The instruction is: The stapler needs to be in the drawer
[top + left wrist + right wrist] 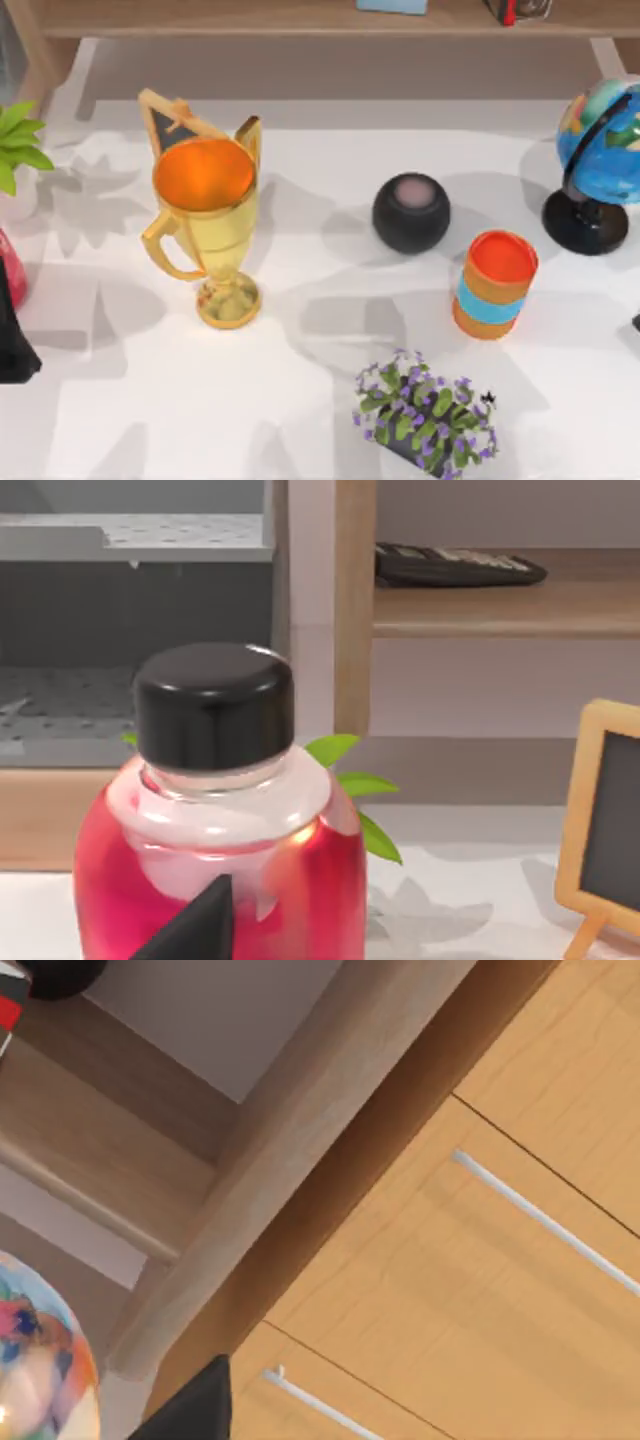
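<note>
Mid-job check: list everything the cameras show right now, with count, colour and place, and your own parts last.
trophy: 1, gold with orange inside, table's left half
small chalkboard: 1, wood frame, dark face, behind the trophy
round speaker: 1, black, centre right
can: 1, orange with a blue band, right of centre
flower pot: 1, purple blooms with green leaves, near edge
globe: 1, blue on a black stand, far right
leafy plant: 1, green, left edge
bottle: 1, red with a black cap, left edge
calculator: 1, dark, on the shelf
drawer fronts: 3 visible, light wood, white handles
stapler: cannot spot one
left tool: dark tip by the bottle
right tool: dark tip facing the drawers
</note>
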`<state>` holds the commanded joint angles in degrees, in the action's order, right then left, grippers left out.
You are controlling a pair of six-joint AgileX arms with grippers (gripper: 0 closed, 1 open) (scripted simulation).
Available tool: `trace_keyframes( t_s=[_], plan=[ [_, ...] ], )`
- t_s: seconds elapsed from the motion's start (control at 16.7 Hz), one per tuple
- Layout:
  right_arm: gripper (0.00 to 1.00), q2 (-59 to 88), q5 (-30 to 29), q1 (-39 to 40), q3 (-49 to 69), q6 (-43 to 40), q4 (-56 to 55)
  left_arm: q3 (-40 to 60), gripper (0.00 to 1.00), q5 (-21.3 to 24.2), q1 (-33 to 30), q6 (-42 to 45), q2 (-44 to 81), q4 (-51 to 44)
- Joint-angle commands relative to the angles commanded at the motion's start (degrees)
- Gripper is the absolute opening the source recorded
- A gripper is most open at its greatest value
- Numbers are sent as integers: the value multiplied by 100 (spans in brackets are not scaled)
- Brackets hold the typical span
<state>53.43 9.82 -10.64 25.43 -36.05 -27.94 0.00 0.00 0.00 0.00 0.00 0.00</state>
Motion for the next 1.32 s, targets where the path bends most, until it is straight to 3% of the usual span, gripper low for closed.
trace_keyframes(
  t_s=[0.78,1.08,1.32],
  plan=[
    [100,6195,1139,-1238,2969,-4210,-3261,0,100,0,0,0,0,0],
    [100,7526,1381,-1506,3603,-5107,-3958,0,100,0,0,0,0,0],
    [100,7843,1441,-1567,3756,-5320,-4125,0,100,0,0,0,0,0]
  ],
)
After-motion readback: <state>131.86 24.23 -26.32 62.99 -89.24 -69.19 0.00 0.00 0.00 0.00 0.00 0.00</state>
